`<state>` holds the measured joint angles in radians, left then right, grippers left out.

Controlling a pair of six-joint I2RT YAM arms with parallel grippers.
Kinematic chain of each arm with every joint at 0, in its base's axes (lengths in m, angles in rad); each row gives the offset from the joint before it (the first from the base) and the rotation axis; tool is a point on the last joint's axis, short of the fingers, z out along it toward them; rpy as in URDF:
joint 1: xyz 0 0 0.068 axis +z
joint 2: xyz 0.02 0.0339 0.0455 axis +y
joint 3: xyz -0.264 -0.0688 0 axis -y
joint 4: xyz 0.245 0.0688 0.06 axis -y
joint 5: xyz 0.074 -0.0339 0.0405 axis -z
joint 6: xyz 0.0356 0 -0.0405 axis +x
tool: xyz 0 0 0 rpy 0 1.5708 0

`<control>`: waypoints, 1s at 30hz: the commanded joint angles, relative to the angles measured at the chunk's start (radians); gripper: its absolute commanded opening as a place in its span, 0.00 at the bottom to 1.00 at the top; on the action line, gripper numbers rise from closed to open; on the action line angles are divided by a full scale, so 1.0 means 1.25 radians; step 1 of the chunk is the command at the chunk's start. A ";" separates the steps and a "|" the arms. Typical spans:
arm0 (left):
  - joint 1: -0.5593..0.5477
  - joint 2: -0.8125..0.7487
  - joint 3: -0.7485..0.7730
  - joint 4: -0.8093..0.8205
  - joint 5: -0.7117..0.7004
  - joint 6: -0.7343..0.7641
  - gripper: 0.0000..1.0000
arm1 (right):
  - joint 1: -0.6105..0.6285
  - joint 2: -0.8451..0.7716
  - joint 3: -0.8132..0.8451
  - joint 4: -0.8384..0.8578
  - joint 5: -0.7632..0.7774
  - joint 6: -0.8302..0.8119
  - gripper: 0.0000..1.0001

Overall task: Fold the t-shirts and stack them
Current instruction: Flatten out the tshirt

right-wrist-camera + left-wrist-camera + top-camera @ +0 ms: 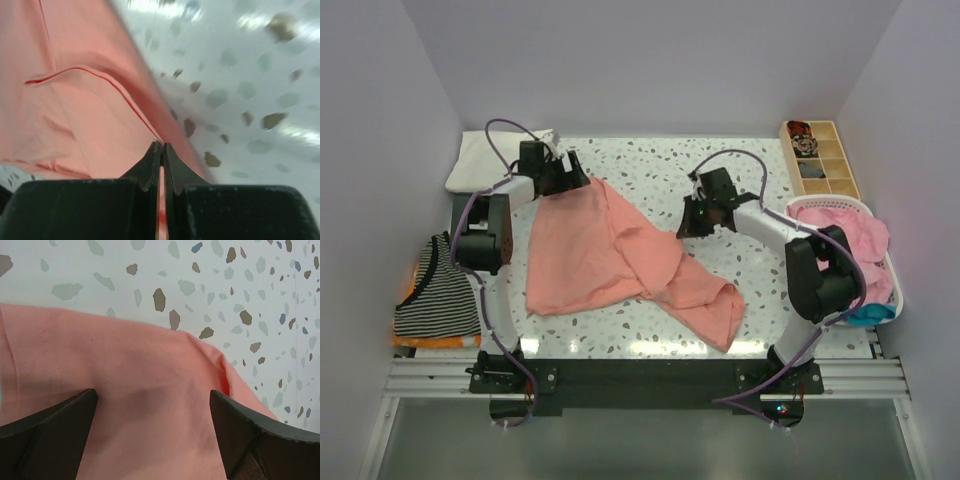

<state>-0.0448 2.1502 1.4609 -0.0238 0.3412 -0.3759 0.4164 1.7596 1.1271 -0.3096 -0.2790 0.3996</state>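
A salmon-pink t-shirt (pixel 610 255) lies crumpled and partly spread in the middle of the speckled table. My left gripper (pixel 566 176) is at the shirt's far left corner. In the left wrist view it (pixel 153 405) is open, with its jaws wide apart and the pink cloth (pixel 125 365) lying flat between and under them. My right gripper (pixel 692 222) is at the shirt's right edge. In the right wrist view it (pixel 163 145) is shut on a thin fold of the pink cloth (pixel 75 110), whose hem runs up to the fingertips.
A folded white cloth (pixel 485 160) lies at the back left. A black-and-white striped shirt (pixel 435 290) sits on the left edge. A white basket (pixel 892 275) with pink and teal clothes stands at the right. A wooden compartment tray (pixel 820 160) is at the back right.
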 commanded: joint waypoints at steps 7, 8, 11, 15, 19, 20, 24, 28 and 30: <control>0.010 -0.006 0.003 0.006 0.031 -0.022 1.00 | -0.197 0.130 0.577 -0.197 0.373 -0.055 0.00; 0.010 -0.003 0.004 0.034 0.040 -0.035 1.00 | -0.209 0.210 0.631 -0.214 0.401 -0.057 0.00; 0.010 0.003 0.008 0.053 0.057 -0.045 1.00 | -0.219 0.373 0.845 -0.282 0.487 -0.061 0.00; 0.010 0.004 -0.003 0.063 0.064 -0.044 1.00 | -0.221 0.515 1.030 -0.299 0.563 -0.053 0.33; 0.010 -0.003 -0.019 0.067 0.063 -0.038 1.00 | -0.221 0.512 0.979 -0.286 0.613 -0.045 0.71; 0.010 -0.007 -0.027 0.068 0.060 -0.038 1.00 | -0.220 0.495 0.954 -0.285 0.618 -0.044 0.72; 0.010 -0.038 -0.060 0.073 0.033 -0.037 1.00 | -0.219 0.332 0.703 -0.191 0.602 -0.040 0.72; 0.008 -0.106 -0.108 0.091 0.007 -0.040 1.00 | -0.214 0.188 0.565 -0.208 0.470 -0.024 0.73; 0.002 -0.151 -0.148 0.111 0.007 -0.049 1.00 | -0.209 0.146 0.472 -0.208 0.413 -0.014 0.73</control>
<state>-0.0395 2.0922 1.3441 0.0685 0.3767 -0.4126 0.1402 2.1475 1.8286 -0.6231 0.3664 0.3443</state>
